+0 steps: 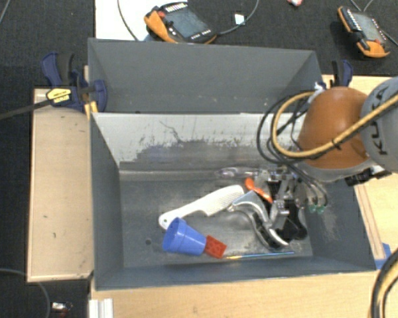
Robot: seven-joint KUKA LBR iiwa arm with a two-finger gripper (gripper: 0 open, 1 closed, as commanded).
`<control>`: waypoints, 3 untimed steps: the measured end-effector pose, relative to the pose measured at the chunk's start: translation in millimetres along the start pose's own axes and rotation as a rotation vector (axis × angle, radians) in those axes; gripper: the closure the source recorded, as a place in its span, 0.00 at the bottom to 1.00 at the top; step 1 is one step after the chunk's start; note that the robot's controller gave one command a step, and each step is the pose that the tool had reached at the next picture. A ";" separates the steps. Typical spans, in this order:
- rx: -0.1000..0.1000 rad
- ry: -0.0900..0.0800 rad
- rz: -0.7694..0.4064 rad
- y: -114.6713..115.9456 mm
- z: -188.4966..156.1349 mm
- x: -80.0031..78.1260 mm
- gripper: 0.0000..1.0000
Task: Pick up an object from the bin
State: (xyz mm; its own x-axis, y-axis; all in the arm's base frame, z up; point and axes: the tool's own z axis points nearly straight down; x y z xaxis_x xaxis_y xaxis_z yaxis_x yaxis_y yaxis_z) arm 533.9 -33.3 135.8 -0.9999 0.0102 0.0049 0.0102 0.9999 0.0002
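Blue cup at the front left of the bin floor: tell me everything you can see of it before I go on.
The blue cup looks like smooth plastic, small and tapered, with no markings visible. It lies tipped on its side on the floor of the bin, near the front wall and left of the middle. The end of a white handle lies against its upper left, and a small red block sits tight against its right. The wide end, on the left, is open.
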 end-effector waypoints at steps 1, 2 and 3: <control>0.000 -0.008 -0.002 0.1 -4.5 -1.6 0.00; -0.002 -0.009 -0.056 69.3 64.5 -45.3 0.00; 0.002 -0.024 -0.005 100.3 18.2 -37.9 0.00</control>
State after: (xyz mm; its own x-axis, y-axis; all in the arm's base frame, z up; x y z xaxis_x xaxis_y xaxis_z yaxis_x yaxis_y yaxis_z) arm 572.7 66.6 117.5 -0.9998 0.0051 -0.0188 0.0052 1.0000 -0.0021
